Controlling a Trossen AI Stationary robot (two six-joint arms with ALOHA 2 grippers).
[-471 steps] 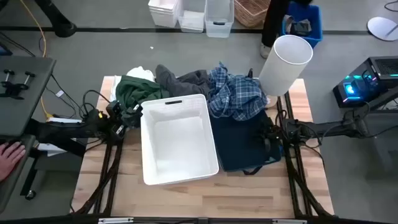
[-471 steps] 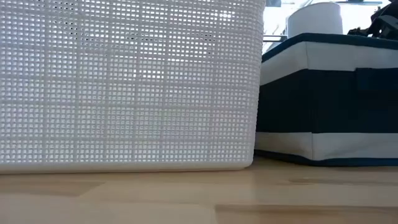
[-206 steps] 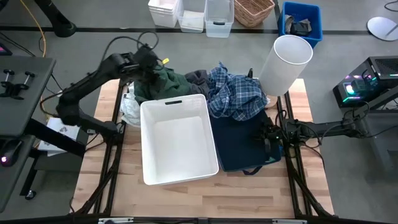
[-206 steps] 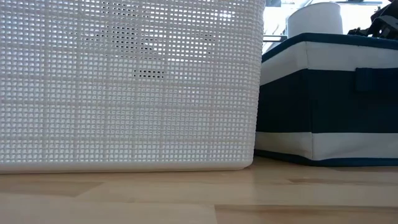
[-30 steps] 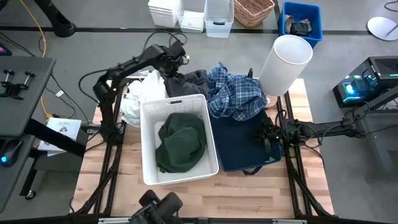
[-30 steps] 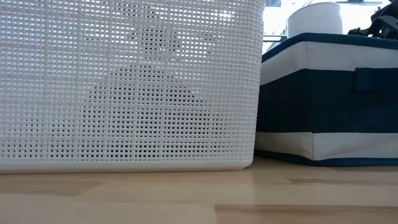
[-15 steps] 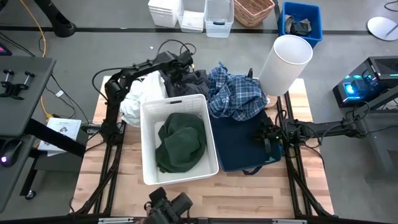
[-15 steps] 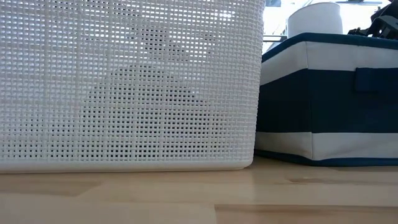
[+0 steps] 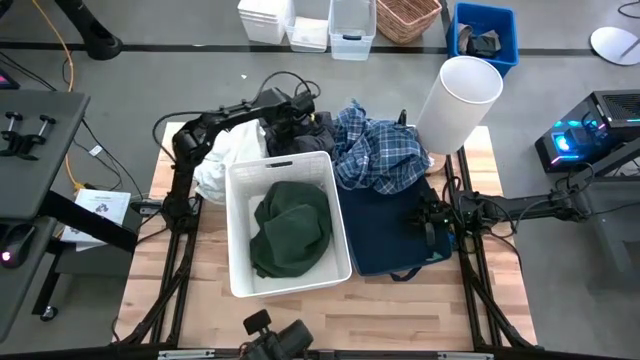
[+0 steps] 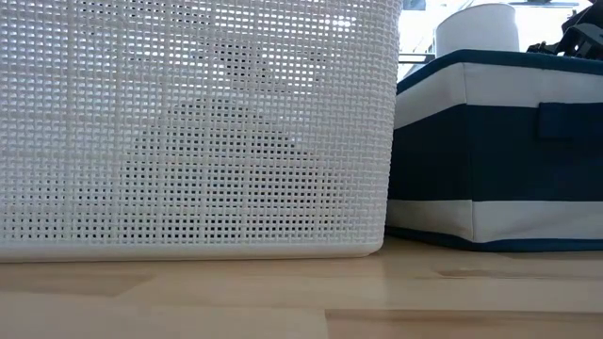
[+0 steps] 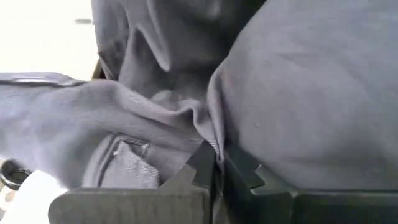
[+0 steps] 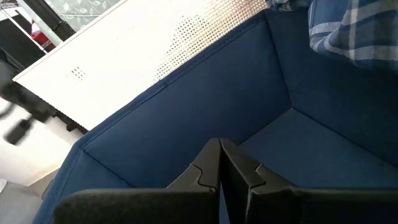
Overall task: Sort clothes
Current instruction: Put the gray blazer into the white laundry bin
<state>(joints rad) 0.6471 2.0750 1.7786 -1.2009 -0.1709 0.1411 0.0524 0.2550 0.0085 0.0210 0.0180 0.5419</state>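
The dark green garment lies inside the white bin and shows as a shadow through the bin's mesh wall in the low view. The dark grey garment lies heaped at the table's far side, between the white garments and the plaid shirt, whose lower part hangs over the navy bin's far rim. My left gripper is down on the dark grey garment and shut on it. My right gripper is shut and empty over the navy bin's right side. My left gripper pinches a raised fold of the dark grey garment between its two fingers. It points almost straight down. The rest of the garment lies slack on the heap around the fingers. I cannot tell how many layers are in the fold.
A tall white cylinder stands at the table's far right corner. The two bins stand side by side in the middle. A dark object shows at the table's near edge. Bare wood lies in front of the bins.
My left gripper has gone toward the table's right edge and down, from above the dark green garment onto the dark grey garment. The dark object at the near edge has newly appeared. The dark green garment has gone from the table's left side into the white bin, and the bin has stayed put.
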